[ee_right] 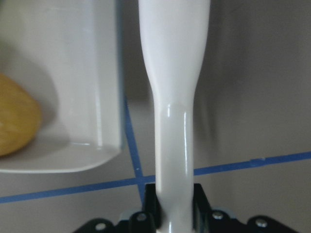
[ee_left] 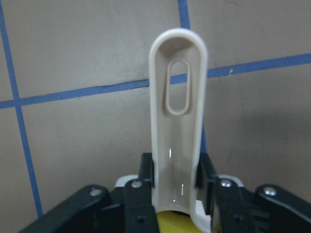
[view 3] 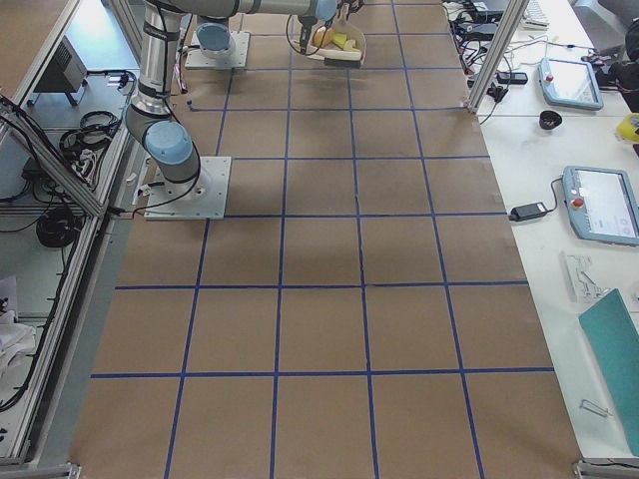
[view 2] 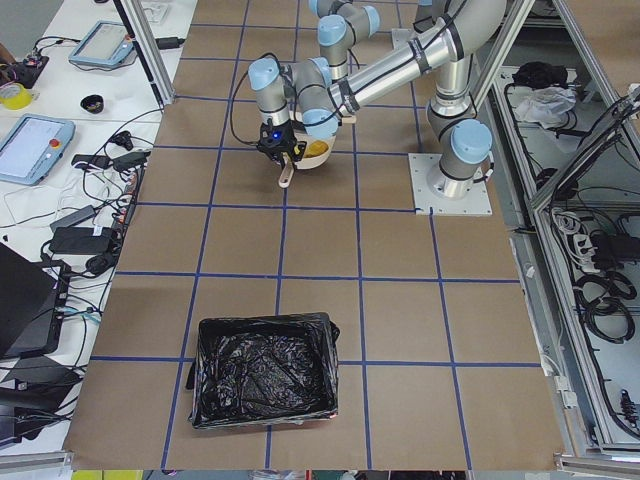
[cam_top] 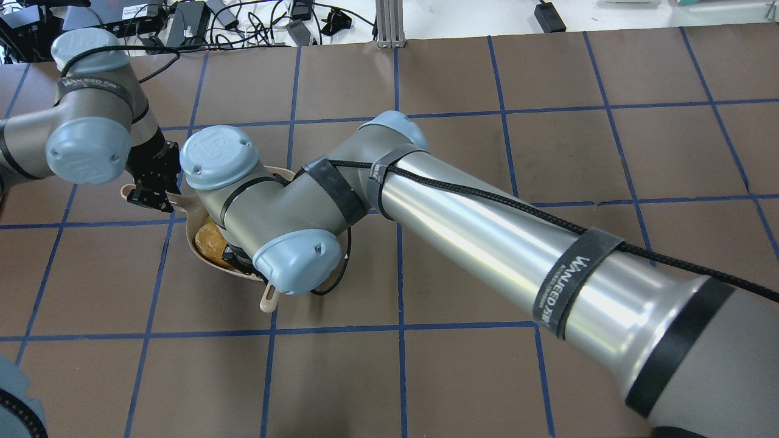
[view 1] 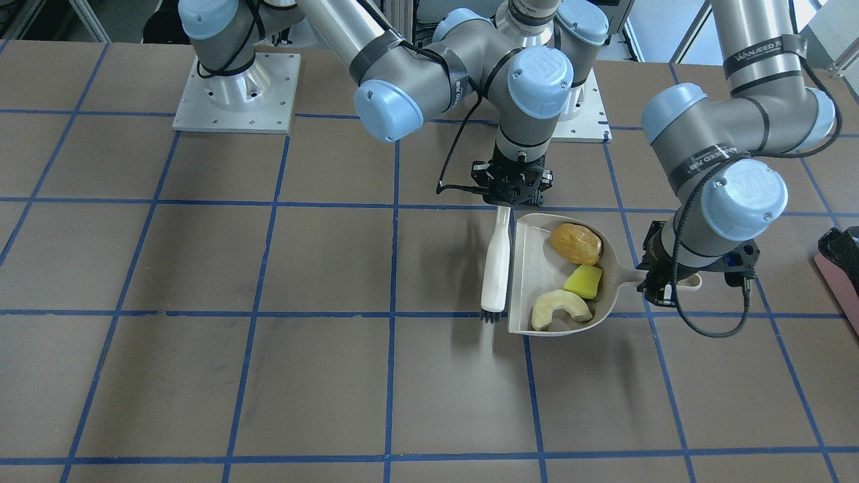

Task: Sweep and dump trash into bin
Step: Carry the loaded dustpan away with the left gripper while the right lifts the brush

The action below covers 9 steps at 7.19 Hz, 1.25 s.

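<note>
All the trash [view 1: 576, 243] sits in the dustpan [view 1: 520, 268], bin [view 1: 839, 268] mostly cut off at the edge
Pretty sure the left gripper [ee_left: 177, 174] is clamped on its handle and the right gripper [ee_right: 175, 204] on the brush [view 1: 496, 261]; arm strap [cam_top: 569, 286] reads "WANJEED", rest too small.

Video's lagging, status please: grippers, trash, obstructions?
Left gripper shut on dustpan, right gripper shut on brush. Potato lump, yellow wedge, cream crescent in dustpan. Bin at table's left end; brush beside dustpan mouth.

We see the dustpan [view 1: 531, 258] and brush [view 1: 497, 265] as smooth, glossy pale plastic; the table [view 1: 201, 382] matt brown with blue tape [view 1: 393, 268]; the bin [view 2: 265, 412] lined in crinkled, shiny black plastic.
</note>
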{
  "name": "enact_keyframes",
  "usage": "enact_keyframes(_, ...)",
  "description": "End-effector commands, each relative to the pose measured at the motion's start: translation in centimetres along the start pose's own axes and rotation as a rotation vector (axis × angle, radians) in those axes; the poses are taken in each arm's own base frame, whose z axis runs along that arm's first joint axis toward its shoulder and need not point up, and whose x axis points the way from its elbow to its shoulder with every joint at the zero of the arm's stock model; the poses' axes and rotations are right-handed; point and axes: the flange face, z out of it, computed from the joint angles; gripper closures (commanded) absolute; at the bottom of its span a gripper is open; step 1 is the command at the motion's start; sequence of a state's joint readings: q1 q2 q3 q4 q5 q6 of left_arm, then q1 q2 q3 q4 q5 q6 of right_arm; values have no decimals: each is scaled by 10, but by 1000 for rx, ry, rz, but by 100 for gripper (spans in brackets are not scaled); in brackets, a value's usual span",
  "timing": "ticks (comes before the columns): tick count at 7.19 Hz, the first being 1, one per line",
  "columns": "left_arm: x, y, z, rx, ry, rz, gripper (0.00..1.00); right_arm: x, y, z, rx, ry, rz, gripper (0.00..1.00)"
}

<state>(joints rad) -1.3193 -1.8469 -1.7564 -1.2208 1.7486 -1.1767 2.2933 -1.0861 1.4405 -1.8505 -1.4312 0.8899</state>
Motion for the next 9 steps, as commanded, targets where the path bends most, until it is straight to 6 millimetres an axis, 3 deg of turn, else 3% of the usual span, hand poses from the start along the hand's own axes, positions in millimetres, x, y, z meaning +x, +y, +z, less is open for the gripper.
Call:
enact_keyframes(1, -8, -61, -4, -25, 27, -11, 100, 25, 1, -31, -8, 38, -26, 100)
enact_keyframes(2, -15, -91, -9, -38, 62, 19, 100, 29, -5, -32, -6, 40, -57, 100)
enact_keyframes(4, -40, -178, -12, -24, 111, -32, 100, 70, -67, -55, -1, -9, -14, 100)
enact_keyframes(5, -52, -215, -12, -21, 114, -90, 100, 99, -92, -73, 12, -11, -36, 100)
enact_keyframes(6, -65, -247, -15, -7, 119, -107, 100, 128, -102, -88, 5, -2, -49, 100)
enact_keyframes(7, -75, -275, -18, 7, 120, -87, 100, 158, -109, -95, 6, -5, -81, 100)
enact_keyframes(9, -93, -328, -26, -18, 84, -99, 100, 228, -158, -106, 34, 33, -105, 100)
